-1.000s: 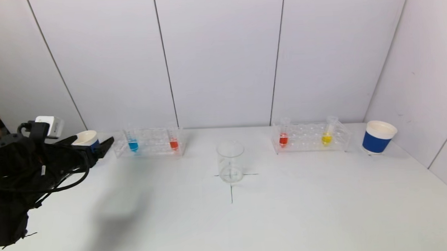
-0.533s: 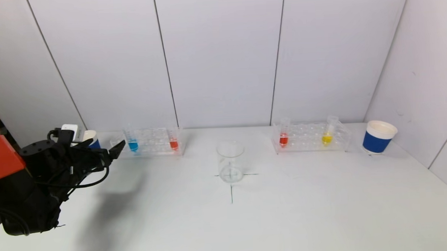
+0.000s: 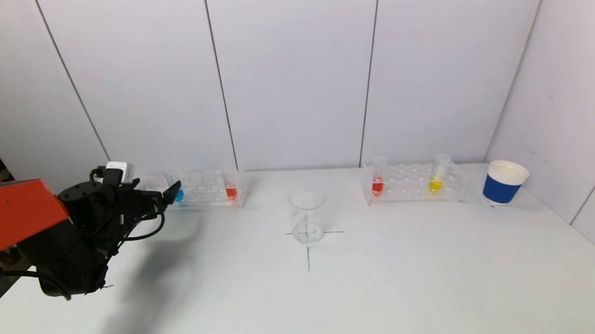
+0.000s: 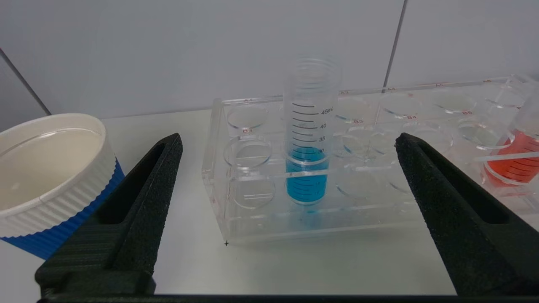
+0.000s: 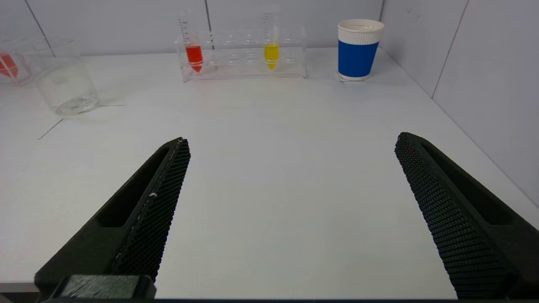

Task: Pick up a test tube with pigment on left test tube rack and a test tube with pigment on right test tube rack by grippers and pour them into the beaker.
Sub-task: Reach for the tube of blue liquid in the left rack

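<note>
The left clear rack [image 3: 203,197] holds a blue-pigment tube [image 3: 178,195] and an orange-red tube [image 3: 231,191]. The right rack [image 3: 413,189] holds a red tube [image 3: 377,185] and a yellow tube [image 3: 434,184]. An empty glass beaker [image 3: 307,215] stands mid-table on a cross mark. My left gripper [image 3: 170,191] is open just in front of the left rack's left end. In the left wrist view it [image 4: 286,145] faces the blue tube [image 4: 308,139], a short way off. My right gripper [image 5: 290,145] is open over bare table, out of the head view.
A blue-and-white paper cup [image 3: 501,182] stands right of the right rack. Another such cup [image 4: 46,176] stands left of the left rack, hidden behind my left arm in the head view. Walls close the table at the back and right.
My left arm has moved right and forward toward the left rack, its fingertips now reaching the blue tube's place and hiding the left cup. The rest is unmoved.
</note>
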`<state>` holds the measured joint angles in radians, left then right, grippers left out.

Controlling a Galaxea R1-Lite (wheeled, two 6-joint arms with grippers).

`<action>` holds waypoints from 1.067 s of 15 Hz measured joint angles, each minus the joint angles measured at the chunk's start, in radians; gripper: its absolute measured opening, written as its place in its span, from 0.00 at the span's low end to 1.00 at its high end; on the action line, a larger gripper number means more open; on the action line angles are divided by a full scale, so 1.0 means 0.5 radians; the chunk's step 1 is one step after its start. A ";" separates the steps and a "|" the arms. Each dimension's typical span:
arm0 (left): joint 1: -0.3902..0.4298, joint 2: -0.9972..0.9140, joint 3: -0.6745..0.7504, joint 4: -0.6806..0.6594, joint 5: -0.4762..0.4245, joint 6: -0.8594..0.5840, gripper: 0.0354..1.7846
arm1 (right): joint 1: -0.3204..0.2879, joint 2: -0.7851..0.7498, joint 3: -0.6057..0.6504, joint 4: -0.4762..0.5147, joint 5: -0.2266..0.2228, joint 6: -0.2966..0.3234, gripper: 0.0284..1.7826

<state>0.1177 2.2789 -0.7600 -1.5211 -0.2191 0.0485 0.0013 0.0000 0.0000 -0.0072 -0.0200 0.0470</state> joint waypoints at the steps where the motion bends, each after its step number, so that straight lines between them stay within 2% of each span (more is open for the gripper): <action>1: -0.009 0.015 -0.037 0.003 0.020 0.001 0.99 | 0.000 0.000 0.000 0.000 0.000 0.001 0.99; 7: -0.063 0.049 -0.262 0.177 0.101 0.001 0.99 | 0.000 0.000 0.000 0.000 0.001 0.000 0.99; 16: -0.094 0.137 -0.403 0.208 0.155 -0.003 0.99 | 0.000 0.000 0.000 0.000 0.000 0.001 0.99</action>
<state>0.0706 2.3477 -0.9615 -1.4172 -0.1417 0.0470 0.0013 0.0000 0.0000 -0.0072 -0.0200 0.0474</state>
